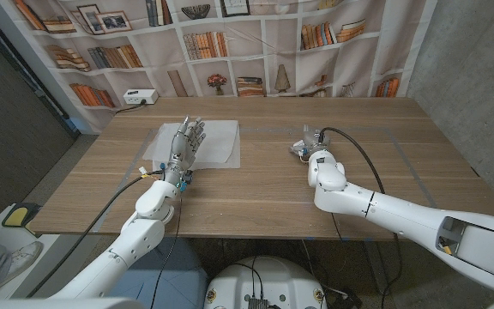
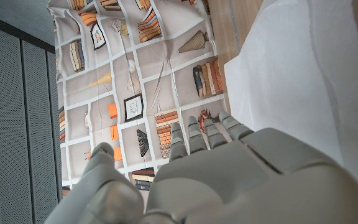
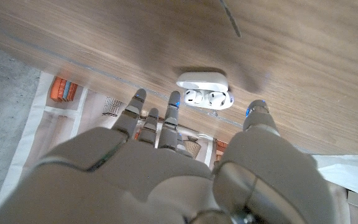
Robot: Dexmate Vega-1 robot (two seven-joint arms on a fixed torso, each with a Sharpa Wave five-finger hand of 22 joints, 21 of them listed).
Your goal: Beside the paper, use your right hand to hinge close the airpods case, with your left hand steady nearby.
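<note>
I see the airpods case (image 3: 205, 91) on the table (image 1: 256, 184), lid open, both earbuds seated in the base. It lies well to the right of the paper (image 1: 217, 142), just beyond the fingertips of my right hand (image 1: 314, 153). That hand holds nothing; its fingers (image 3: 171, 109) reach toward the case, spread apart, thumb off to one side, none plainly touching it. My left hand (image 1: 184, 144) sits over the paper, fingers extended and apart, empty. From the left wrist view the left hand (image 2: 229, 168) shows its palm side, fingers pointing along the paper (image 2: 297, 81) toward the bookshelf backdrop (image 2: 129, 93).
</note>
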